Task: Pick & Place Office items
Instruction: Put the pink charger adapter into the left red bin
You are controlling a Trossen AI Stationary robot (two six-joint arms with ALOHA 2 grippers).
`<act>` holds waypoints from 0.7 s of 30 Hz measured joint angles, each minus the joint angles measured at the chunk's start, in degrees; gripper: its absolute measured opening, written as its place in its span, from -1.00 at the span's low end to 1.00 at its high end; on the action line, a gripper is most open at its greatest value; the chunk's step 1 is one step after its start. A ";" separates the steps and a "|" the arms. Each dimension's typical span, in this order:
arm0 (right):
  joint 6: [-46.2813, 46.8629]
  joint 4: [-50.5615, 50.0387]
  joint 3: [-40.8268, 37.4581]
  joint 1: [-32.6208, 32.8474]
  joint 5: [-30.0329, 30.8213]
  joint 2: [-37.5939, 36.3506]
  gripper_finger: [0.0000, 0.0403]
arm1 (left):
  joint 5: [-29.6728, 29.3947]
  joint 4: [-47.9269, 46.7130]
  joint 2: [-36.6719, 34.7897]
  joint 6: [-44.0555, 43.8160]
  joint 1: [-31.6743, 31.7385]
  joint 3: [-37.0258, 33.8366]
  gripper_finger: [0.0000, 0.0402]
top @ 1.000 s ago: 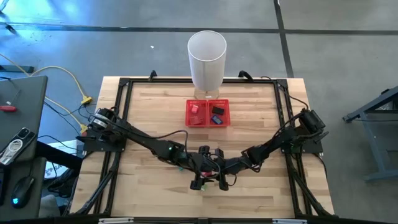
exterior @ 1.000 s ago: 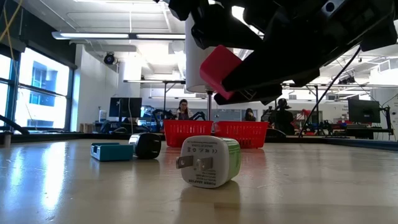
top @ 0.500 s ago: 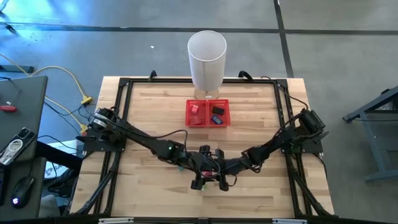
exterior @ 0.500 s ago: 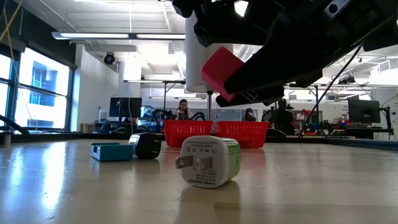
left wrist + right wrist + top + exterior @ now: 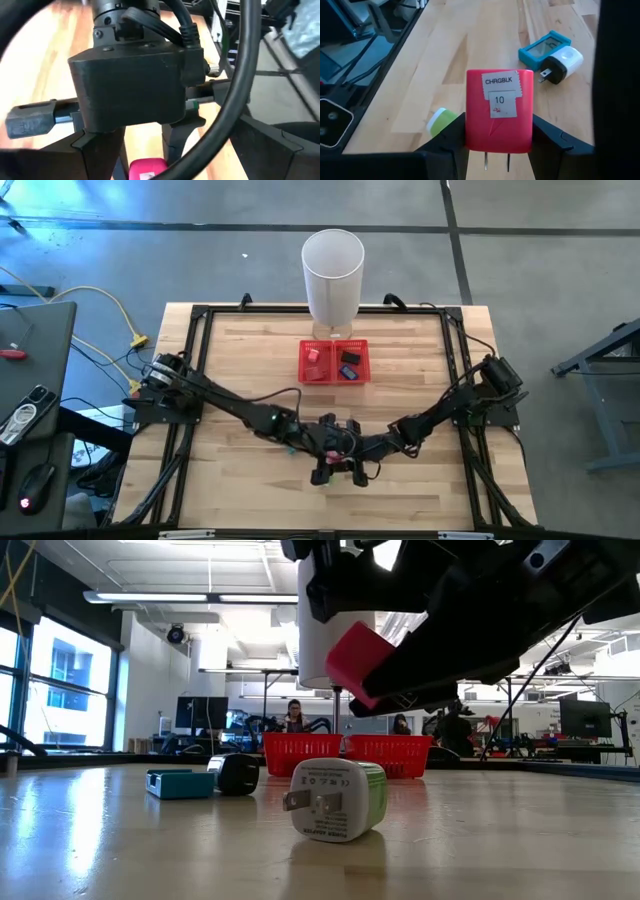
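Pink charger block (image 5: 499, 111) sat pinched in the right gripper (image 5: 497, 135), prongs down, lifted off the table at center-front. Red tray (image 5: 334, 361) lay at 12 o'clock from it. Left gripper (image 5: 322, 471) hung wide open and empty right beside it.

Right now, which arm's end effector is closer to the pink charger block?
Right. The right end effector grips the pink charger block; the left end effector is open beside it.
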 joint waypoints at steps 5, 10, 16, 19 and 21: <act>0.00 0.00 0.00 0.00 0.09 0.00 -0.29 | 1.75 -2.44 -1.15 4.75 0.08 0.07 0.65; 0.12 -0.54 -0.02 0.00 0.27 0.00 -0.29 | -4.54 -7.04 -3.36 7.68 -1.24 0.07 0.65; 0.17 -0.61 -0.02 0.00 0.25 0.00 -0.29 | -16.41 -15.87 -6.44 17.41 -4.99 0.07 0.65; 0.17 -0.74 -0.04 0.00 0.25 0.00 -0.29 | -29.85 -19.28 -7.62 21.32 -8.88 0.07 0.65; 0.17 -0.74 -0.04 0.00 0.25 0.00 -0.29 | -39.50 -19.14 -7.63 23.72 -11.60 0.07 0.65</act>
